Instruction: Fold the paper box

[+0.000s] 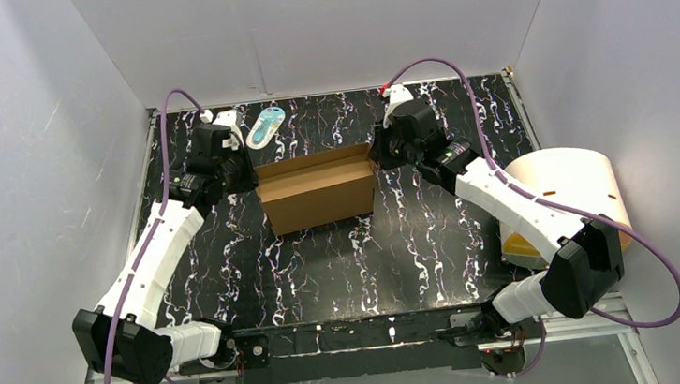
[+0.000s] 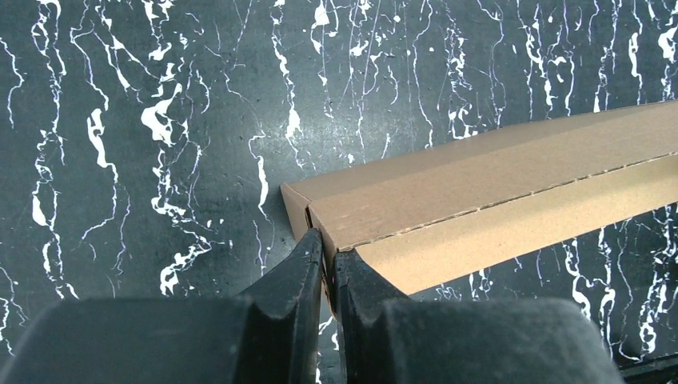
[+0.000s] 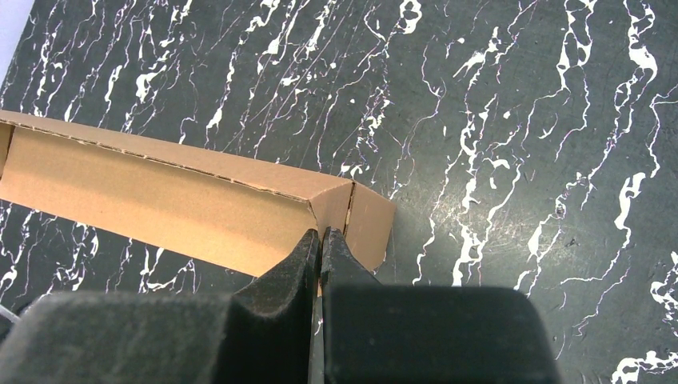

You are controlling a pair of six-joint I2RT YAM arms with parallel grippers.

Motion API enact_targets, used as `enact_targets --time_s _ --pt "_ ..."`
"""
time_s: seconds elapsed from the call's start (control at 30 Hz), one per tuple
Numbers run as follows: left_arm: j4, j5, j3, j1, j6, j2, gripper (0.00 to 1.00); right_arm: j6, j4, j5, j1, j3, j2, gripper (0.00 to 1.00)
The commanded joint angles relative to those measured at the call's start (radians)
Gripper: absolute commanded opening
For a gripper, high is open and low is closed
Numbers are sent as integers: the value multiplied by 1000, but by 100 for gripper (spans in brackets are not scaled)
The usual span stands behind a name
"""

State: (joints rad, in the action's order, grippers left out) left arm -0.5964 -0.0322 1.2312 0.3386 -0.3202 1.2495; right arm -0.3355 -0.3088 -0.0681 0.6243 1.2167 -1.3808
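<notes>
Held just above the middle of the overhead frame, the paper box [image 1: 318, 199] hangs above the black marbled counter [image 1: 344, 276]. It is already a brown rectangular trough, with its long walls raised and its top open. The left pincer [image 2: 328, 246] is clamped thinly on the box's left end wall. The right pincer [image 3: 321, 238] is clamped on its right end. Folding looks well advanced; locking the ends and any closing seem left to do.
</notes>
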Motion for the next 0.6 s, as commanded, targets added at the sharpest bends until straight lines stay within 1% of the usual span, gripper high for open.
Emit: enact_targets --time_s 0.0,0.2,0.33,0.57 --pt "-39 -11 -28 18 26 -23 4 -9 -26 51 17 -23 2 10" --pt "-47 -31 -16 22 48 -28 4 -7 -24 55 18 -23 -3 10" --pt "-43 -4 -10 27 38 -22 4 -7 -25 51 17 -22 0 10" --pt "-8 -12 -82 68 -8 -32 3 -6 -10 58 18 -36 2 10"
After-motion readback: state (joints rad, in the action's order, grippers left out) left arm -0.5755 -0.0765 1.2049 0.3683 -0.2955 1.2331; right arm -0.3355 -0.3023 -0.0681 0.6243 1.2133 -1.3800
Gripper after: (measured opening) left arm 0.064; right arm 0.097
